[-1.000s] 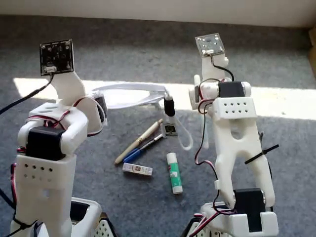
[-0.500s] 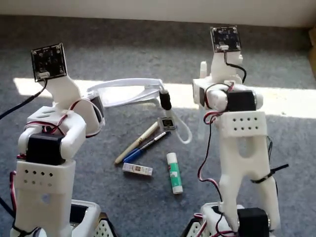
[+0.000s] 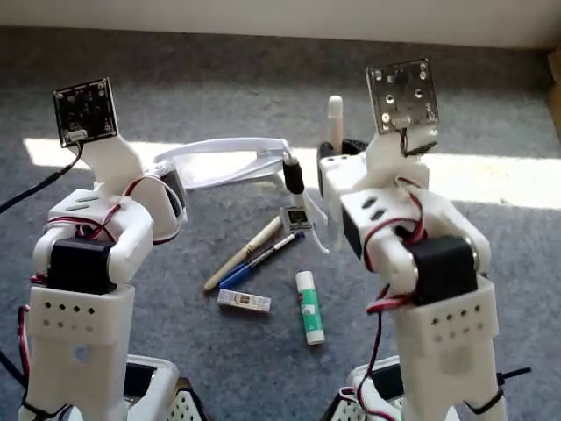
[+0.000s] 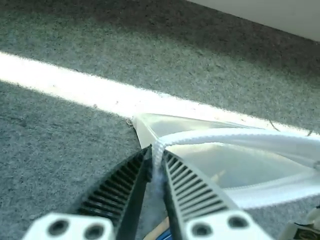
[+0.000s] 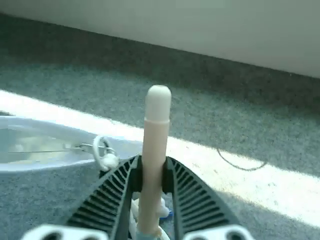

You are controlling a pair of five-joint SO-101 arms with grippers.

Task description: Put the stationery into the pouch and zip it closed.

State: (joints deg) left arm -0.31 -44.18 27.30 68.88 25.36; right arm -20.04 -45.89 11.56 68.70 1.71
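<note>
At left, pouch pinched; at right, pen upright

Left tool (image 4: 157, 155) is clenched on the clear pouch (image 4: 235, 160) at its zipper edge. Between the arms, two pens (image 3: 245, 250), a small white box (image 3: 244, 301) and a glue stick (image 3: 309, 307) lie on the carpet (image 3: 175, 289). Right tool (image 5: 152, 161) grasps a cream pen (image 5: 156, 125) upright.

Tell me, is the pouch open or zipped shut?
Open: the pouch shows both zipper edges spreading apart from the corner the left hand pinches.

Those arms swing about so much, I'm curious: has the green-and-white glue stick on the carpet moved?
No. The glue stick lies where it did, at the same gap from the small white bar beside it.
</note>
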